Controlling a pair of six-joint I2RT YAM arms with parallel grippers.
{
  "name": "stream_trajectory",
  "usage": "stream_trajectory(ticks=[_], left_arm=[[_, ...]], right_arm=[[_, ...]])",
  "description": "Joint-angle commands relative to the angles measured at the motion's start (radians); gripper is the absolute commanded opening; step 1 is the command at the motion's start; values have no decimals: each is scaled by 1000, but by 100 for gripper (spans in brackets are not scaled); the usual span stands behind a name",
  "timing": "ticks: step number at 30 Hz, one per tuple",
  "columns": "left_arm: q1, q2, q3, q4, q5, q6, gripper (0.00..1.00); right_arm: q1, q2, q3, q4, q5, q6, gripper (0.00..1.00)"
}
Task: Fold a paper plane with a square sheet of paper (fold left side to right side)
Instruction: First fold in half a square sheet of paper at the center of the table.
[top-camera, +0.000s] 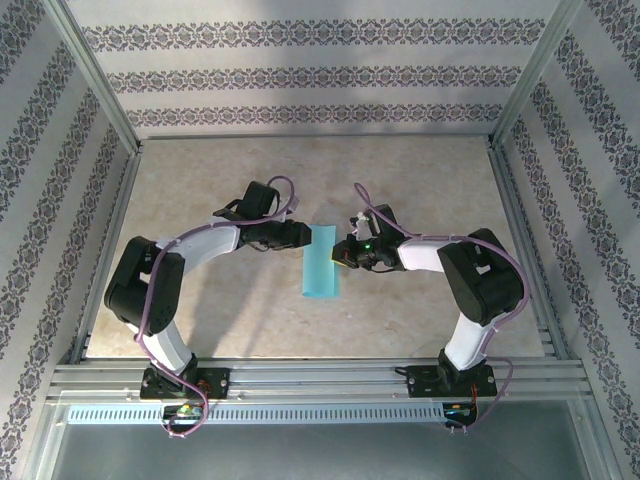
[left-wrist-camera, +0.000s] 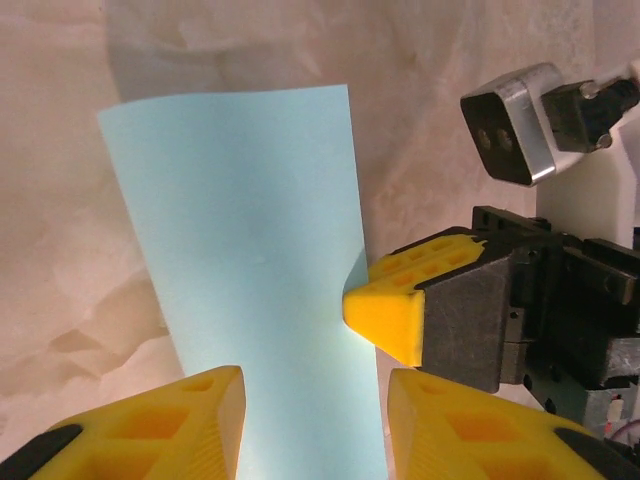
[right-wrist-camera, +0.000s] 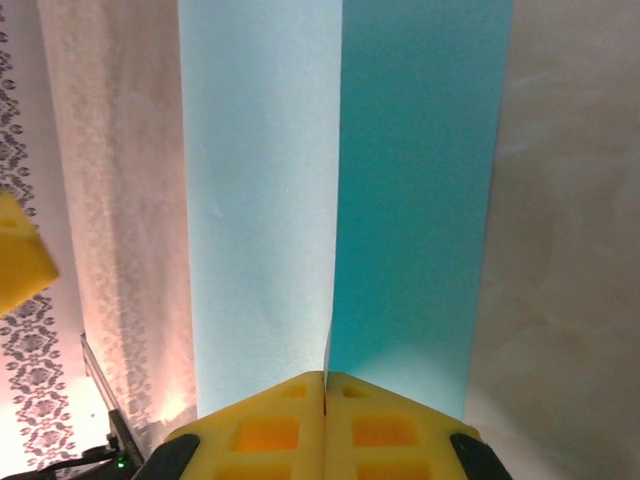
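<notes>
Sheet: the square sheet of paper lies mid tabletop, doubled into a strip.
Left end effector: spread.
Right end effector: pinching the sheet's edge.
Remaining: I judge every later plane fold outstanding.

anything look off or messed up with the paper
Nothing torn or spilled. The blue paper looks bowed rather than flat where the right gripper is shut on its edge, and it lies slightly askew on the table. The left gripper straddles it, open.
</notes>
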Motion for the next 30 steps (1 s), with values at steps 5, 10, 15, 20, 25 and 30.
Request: stream_trajectory(ticks=[5, 10, 15, 20, 25, 30], left_arm=[[-24, 18, -33, -77, -55, 37, 47], [-42, 62, -18, -63, -52, 29, 50], [-53, 111, 19, -79, -66, 39, 51], [-66, 158, 50, -94, -77, 46, 53], [-83, 189, 64, -119, -117, 52, 53], [-106, 217, 65, -158, -182, 31, 50]], right_arm=[[22, -12, 47, -113, 61, -85, 0], [24, -11, 54, -123, 67, -91, 0], [26, -6, 64, -137, 68, -99, 0], [28, 0, 69, -140, 67, -99, 0], [28, 2, 69, -142, 73, -102, 3], [28, -6, 72, -143, 75, -102, 10]])
